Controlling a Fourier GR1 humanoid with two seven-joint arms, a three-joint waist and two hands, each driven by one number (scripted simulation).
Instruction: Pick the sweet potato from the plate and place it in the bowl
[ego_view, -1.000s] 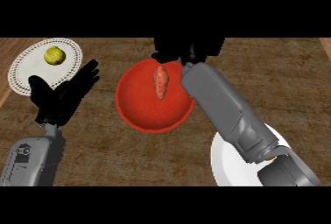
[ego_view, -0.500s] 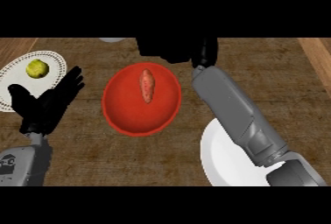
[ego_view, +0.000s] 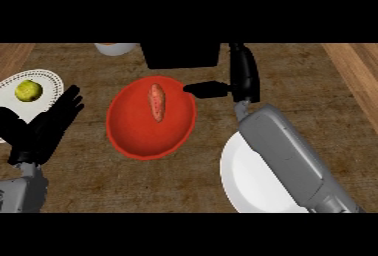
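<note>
The sweet potato (ego_view: 157, 102), orange and elongated, lies inside the red bowl (ego_view: 140, 137) at the counter's middle. My right hand (ego_view: 242, 75) hovers just right of the bowl's upper rim with its fingers straight, its thumb pointing left toward the rim, and it holds nothing. Its grey forearm crosses over the white plate (ego_view: 251, 185) at the lower right. My left hand (ego_view: 46, 127) rests open at the left, fingers up, beside the bowl.
A white perforated plate (ego_view: 52, 82) at the upper left carries a yellow-green fruit (ego_view: 29, 90). A black block (ego_view: 181, 55) stands behind the bowl, and a white dish edge (ego_view: 117, 48) shows at the top. Lighter wood borders the counter at both sides.
The view has shifted, so bowl and plates sit further left. My right hand has drawn back to the right of the bowl, away from the sweet potato lying inside.
</note>
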